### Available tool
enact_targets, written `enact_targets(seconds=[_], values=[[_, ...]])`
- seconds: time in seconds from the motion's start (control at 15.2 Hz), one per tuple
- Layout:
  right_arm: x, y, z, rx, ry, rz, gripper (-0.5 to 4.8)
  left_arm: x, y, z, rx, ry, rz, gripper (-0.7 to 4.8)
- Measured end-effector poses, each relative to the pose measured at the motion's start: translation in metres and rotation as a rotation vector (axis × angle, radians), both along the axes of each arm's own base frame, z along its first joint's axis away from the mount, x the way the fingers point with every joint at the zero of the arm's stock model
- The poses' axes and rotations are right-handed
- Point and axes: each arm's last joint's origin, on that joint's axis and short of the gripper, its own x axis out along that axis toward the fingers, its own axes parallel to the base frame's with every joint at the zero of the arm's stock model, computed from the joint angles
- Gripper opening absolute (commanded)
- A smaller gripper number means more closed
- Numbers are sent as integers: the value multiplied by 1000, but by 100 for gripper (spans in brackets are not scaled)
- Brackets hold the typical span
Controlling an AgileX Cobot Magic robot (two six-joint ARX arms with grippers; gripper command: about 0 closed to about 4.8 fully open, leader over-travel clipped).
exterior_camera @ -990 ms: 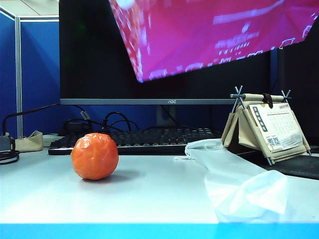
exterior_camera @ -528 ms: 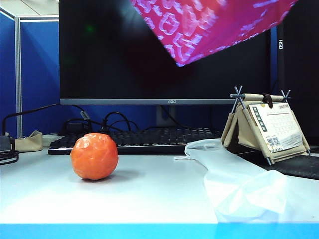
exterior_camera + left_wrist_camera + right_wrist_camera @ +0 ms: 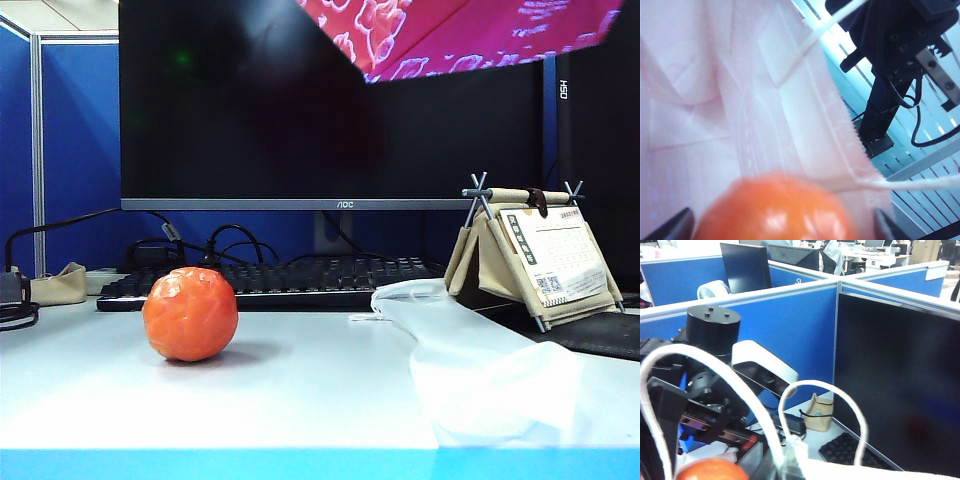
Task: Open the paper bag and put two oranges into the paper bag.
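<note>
The red paper bag (image 3: 470, 35) hangs in the air, only its lower part showing along the top of the exterior view. One orange (image 3: 190, 313) rests on the white table at the left. In the left wrist view a second orange (image 3: 775, 205) sits between the dark fingertips (image 3: 670, 227) of my left gripper (image 3: 779, 227), which looks open, with a gap beside the fruit, against the bag's pale inside (image 3: 715, 100). My right gripper (image 3: 900, 35) is above the bag by a white cord handle (image 3: 855, 420); its jaws are hidden, with the bag's rim (image 3: 870, 471) at them.
A thin white plastic sheet (image 3: 480, 370) lies on the table at the right, with a desk calendar (image 3: 535, 255) behind it. A keyboard (image 3: 290, 280) and a black monitor (image 3: 250, 100) stand at the back. Cables (image 3: 15, 300) lie at the far left.
In the exterior view the red bag has swung and risen toward the upper right, so less of it shows. The orange on the table has stayed put.
</note>
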Motion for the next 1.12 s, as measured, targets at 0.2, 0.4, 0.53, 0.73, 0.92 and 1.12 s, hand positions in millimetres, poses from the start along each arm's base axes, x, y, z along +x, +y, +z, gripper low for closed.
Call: enact_targets(seconds=[0.2,0.4,0.53,0.73,0.92,1.12], values=[[-1,2,0,2,3,23,-6,0,0,1,-2,0,0,479],[-1,2,0,4,0,24,-6,1,0,4,-12,-10,0,479],[-1,2,3,18,-26,24,-6,2,-1,12,-40,-41,0,458],[0,1,4,22,-35,-21,-5,1,0,29,-111,-169,-3,326],[2,0,4,-13,-77,-121,-6,-2,2,41,-158,-262,-4,325],[10,1,-3,-73,-69,-208,-5,4,16,43,-169,-293,80,326]])
